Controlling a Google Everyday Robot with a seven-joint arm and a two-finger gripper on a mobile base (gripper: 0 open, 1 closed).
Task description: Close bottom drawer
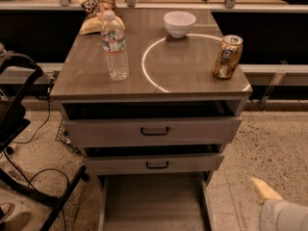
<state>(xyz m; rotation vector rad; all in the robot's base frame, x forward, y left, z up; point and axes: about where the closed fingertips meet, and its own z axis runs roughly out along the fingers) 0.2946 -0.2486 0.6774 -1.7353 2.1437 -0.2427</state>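
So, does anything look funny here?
Yes. The bottom drawer sticks far out of the cabinet, and the top drawer and middle drawer are ajar too. The tool is low at right, apart from it. Nothing looks spilled.

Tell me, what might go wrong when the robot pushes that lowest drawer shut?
1. The gripper sits low, to the right of the bottom drawer, whose front is out of view. An off-centre push might skew the tray or slip off.
2. A hard shove could shake the cabinet. The tall water bottle or the can near its right edge might topple.
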